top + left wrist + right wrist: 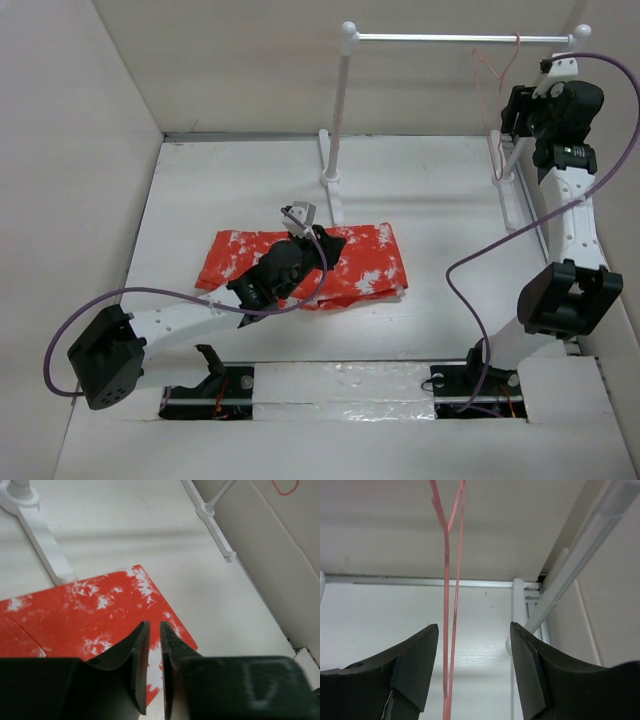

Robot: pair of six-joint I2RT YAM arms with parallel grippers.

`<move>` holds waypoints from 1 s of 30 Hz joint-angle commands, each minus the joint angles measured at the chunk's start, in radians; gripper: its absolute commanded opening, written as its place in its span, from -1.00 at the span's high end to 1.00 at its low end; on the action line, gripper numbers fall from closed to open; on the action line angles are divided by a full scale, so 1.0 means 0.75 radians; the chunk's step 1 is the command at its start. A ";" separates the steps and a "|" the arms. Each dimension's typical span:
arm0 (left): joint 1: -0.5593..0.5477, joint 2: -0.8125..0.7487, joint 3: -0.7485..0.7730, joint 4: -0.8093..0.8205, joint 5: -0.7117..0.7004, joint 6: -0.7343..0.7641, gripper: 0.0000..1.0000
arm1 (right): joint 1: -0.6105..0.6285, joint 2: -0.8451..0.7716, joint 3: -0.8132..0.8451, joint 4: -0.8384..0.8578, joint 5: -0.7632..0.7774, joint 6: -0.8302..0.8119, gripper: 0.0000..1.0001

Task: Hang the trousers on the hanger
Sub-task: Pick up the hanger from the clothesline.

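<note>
Left end effector [154, 630] is narrowed to a thin slit, high above the trousers [75, 615], which lie flat on the worktop [125, 540] beneath it. Right end effector [472, 627] gapes wide, with 2 wires of the hanger [446, 630] between its fingers, nearer the left one. The hanger hangs from the rail [460, 38] above it.

A flat white tabletop [450, 200] is boxed in by plain off-white panel walls [240, 60] at the back and both sides. A white metal rail [440, 38] on two slim posts with flat feet stands near the back, under soft, even light.
</note>
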 commanded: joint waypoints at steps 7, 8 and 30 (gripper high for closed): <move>-0.004 -0.066 -0.019 0.113 -0.016 0.063 0.64 | 0.029 0.133 0.192 -0.042 -0.150 -0.078 -0.15; -0.004 -0.066 -0.019 0.115 -0.016 0.061 0.64 | 0.029 0.134 0.192 -0.040 -0.159 -0.078 -0.14; -0.004 0.007 0.001 0.115 -0.018 0.041 0.63 | 0.080 0.087 0.008 0.148 -0.038 -0.072 1.00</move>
